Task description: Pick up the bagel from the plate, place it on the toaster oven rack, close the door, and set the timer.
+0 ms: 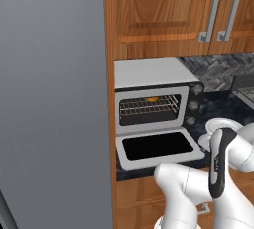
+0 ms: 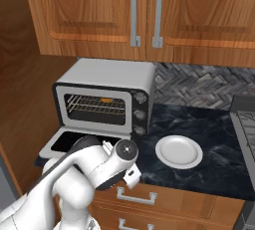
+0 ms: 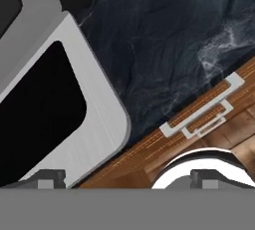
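Dark marble counter (image 2: pixel 209 124) carries one toaster oven (image 2: pixel 107 97), door (image 1: pixel 156 146) dropped open, and one bare plate (image 2: pixel 178 151) at its four o'clock. One bagel (image 1: pixel 152 99), barely a sliver, lies on the rack (image 1: pixel 149 106); three knobs (image 2: pixel 140 114). Gripper (image 3: pixel 127 176) spread wide, empty, fingertips (image 3: pixel 50 178) cut off.

Kitchen, wooden cabinets (image 2: pixel 99 10), dark marble counter (image 2: pixel 209 139), toaster oven (image 2: pixel 107 97)

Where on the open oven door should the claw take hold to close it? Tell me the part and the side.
Take the door by its free front edge, the rim nearest the robot, coming from below and in front. It lies folded down flat, hinged at the toaster oven, so lifting that far edge swings it shut. The handle isn't clearly visible.
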